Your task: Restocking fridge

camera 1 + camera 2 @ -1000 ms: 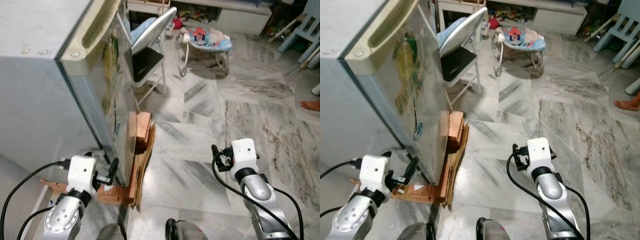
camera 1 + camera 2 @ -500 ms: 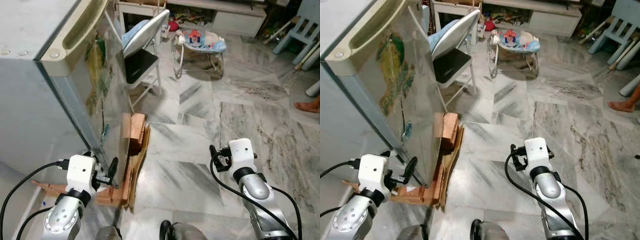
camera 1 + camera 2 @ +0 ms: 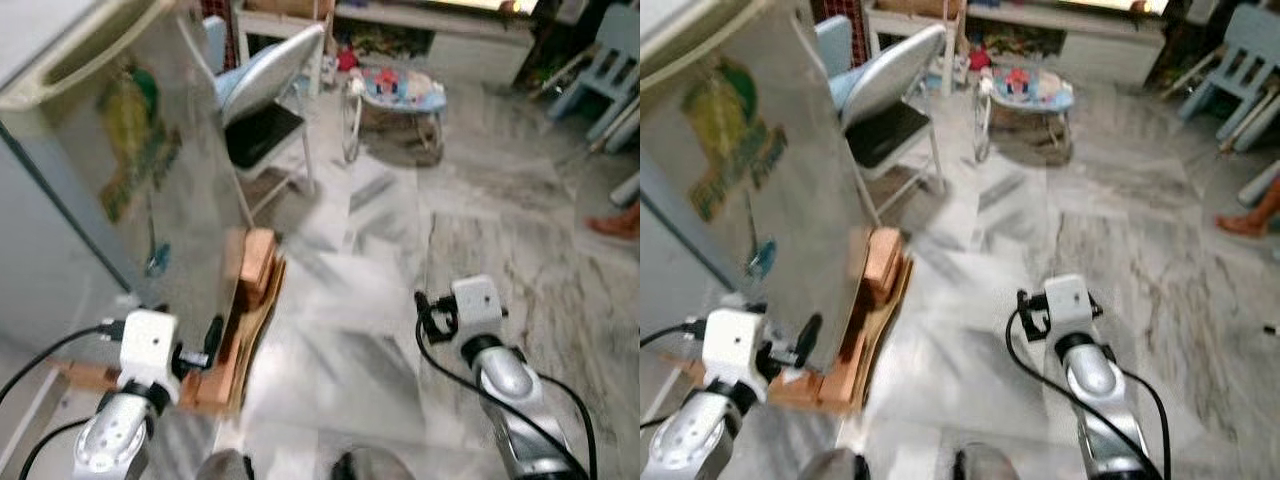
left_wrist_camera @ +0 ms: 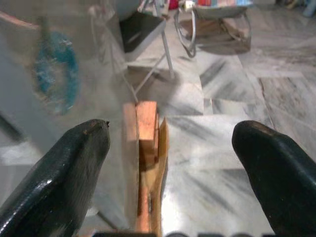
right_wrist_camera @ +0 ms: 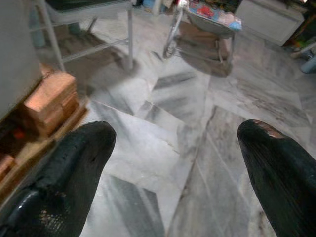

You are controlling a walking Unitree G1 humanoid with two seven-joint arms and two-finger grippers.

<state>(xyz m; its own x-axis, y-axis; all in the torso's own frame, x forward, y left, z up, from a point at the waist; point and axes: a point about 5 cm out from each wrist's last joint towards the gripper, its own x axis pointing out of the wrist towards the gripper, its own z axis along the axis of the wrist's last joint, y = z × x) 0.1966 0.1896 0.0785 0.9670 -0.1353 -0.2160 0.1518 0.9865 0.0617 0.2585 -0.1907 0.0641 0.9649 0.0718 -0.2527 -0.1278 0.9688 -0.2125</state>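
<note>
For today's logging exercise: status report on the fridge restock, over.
Left gripper open, empty, beside the fridge door. Right gripper open, empty, over marble floor. Fridge shut, on wooden blocks. Folding chair just beyond.

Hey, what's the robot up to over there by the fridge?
The robot stands beside the closed grey fridge, which rests on wooden blocks on the marble floor. Its left claw hangs open near the fridge's lower corner; its right claw is open over bare floor. Neither holds anything. The head views are blurred. A folding metal chair and a baby bouncer stand beyond.
</note>
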